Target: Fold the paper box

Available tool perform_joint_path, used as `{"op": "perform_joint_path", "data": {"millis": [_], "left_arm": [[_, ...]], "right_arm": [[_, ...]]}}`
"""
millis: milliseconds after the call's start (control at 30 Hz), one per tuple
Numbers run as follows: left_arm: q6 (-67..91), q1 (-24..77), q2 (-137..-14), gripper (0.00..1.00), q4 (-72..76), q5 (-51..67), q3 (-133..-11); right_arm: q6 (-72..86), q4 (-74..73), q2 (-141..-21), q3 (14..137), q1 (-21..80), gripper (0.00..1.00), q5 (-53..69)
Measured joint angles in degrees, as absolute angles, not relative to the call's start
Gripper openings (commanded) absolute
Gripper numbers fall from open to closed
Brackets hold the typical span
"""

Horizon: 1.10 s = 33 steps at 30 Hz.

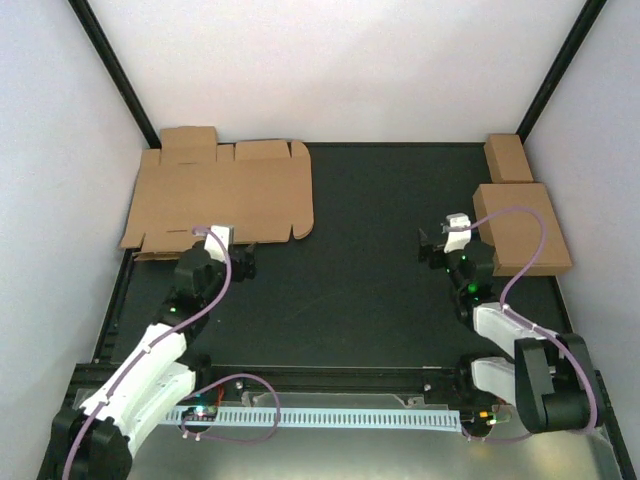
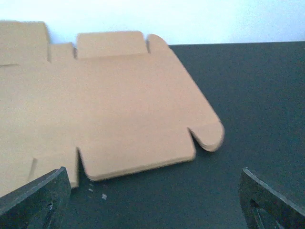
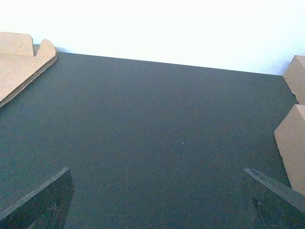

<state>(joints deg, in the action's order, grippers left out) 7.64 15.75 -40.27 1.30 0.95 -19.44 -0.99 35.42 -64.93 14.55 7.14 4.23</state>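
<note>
Top external view: the left gripper (image 2: 152, 200) hides part of the near edge of the box (image 1: 220, 195) from you. It and the right gripper (image 3: 157, 200) stand spread wide, pinching nothing.

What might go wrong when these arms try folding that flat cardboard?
The paper box lies flat on the table, so the open left tool may just shove it. Its edge looks layered, maybe several sheets; two could lift together. The right arm sits near the brown box and could bump it.
</note>
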Motion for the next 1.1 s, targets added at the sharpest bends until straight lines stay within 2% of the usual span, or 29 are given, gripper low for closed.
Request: {"op": "perform_joint_path", "data": {"millis": [167,233,400,500,767,1100], "left_arm": [[3.55,15.64,-46.37,0.99,12.56,-7.77,-17.47],[1.69,15.42,-50.70,0.99,16.84,-10.31,-17.45],[-3.40,14.83,-60.64,0.99,26.96,-14.00,-17.47],[-6.24,13.85,-64.84,0.99,31.48,-14.98,-17.43],[-9.82,9.76,-69.93,0.99,41.15,-11.51,-16.51],[-6.79,2.20,-78.85,0.99,46.96,-3.46,-17.54]], "right_arm": [[-0.67,38.94,-69.28,15.59,4.67,0.91,6.33],[-0.01,38.33,-72.03,18.22,2.39,1.00,8.78],[-1.50,35.20,-77.73,26.37,-2.02,1.00,18.52],[-2.68,35.51,-78.00,26.87,-2.35,1.00,19.79],[-1.39,50.50,-80.07,15.66,-2.57,1.00,14.57],[-1.15,55.40,-80.44,15.29,-2.61,1.00,13.28]]}}
